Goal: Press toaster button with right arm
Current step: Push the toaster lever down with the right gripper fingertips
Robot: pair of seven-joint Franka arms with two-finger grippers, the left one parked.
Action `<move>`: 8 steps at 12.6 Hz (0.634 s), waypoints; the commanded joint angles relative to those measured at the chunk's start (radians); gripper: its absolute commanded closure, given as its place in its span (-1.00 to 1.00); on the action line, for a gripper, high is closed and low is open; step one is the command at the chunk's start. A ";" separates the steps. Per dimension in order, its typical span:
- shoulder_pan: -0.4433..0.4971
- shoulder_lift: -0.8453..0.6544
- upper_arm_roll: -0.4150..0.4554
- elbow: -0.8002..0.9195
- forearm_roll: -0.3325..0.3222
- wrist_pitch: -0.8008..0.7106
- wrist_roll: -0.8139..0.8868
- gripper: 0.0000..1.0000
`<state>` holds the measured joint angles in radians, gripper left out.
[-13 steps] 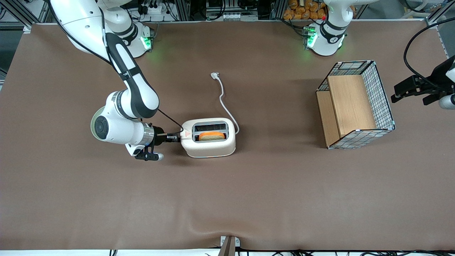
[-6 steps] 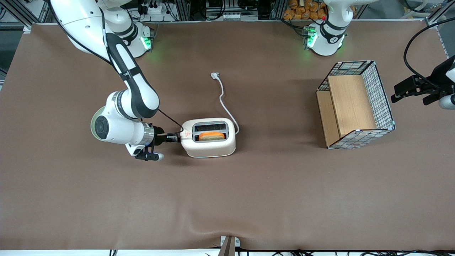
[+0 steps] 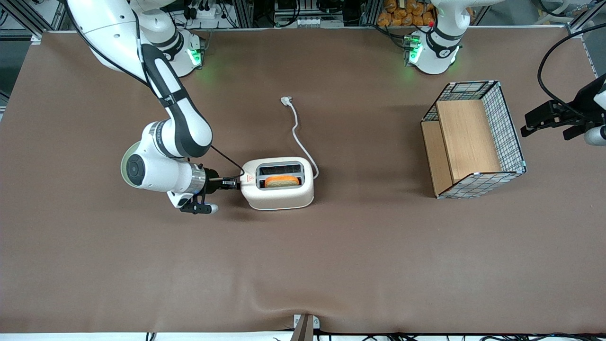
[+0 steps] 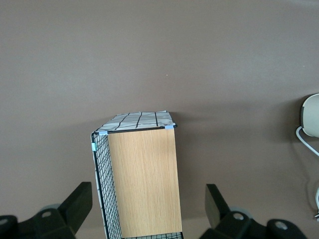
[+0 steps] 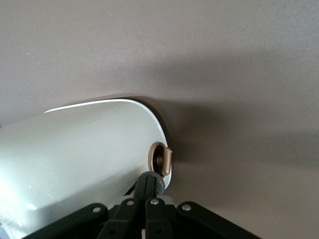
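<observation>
Here: brown cloth-covered desk (image 3: 142,265), metal framing along its 12 o'clock edge. Small white rounded two-slot toaster (image 3: 279,194) near desk centre, white cord (image 3: 298,135) trailing toward 12 o'clock. White jointed right arm (image 3: 175,123), black two-finger gripper (image 3: 232,183) at toaster's 9 o'clock; fingers (image 5: 142,186) clenched together, tips just beside small round toaster button (image 5: 162,159) on narrow end face.

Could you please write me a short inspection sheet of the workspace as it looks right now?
Surface: brown table cover, a wrinkle at the edge nearest the front camera.
Job's things: white toaster upright, bread slice in the slot nearer the front camera; toaster button on its narrow end face.
Clutter: wire-mesh wooden crate toward the parked arm's end.
Grippers: gripper fingers shut, tips at the toaster's end face beside the button.
Cables: white cord lies loose on the table, plug unconnected.
Surroundings: frames and equipment along the table's edge.
</observation>
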<state>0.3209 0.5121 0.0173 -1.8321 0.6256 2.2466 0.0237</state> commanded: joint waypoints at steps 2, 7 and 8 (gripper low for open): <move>0.027 0.037 -0.008 -0.018 0.023 0.050 -0.036 1.00; 0.014 0.029 -0.008 -0.016 0.023 0.036 -0.062 1.00; 0.000 0.028 -0.008 -0.015 0.023 0.034 -0.065 1.00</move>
<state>0.3208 0.5122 0.0163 -1.8321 0.6259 2.2465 0.0093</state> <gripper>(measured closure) 0.991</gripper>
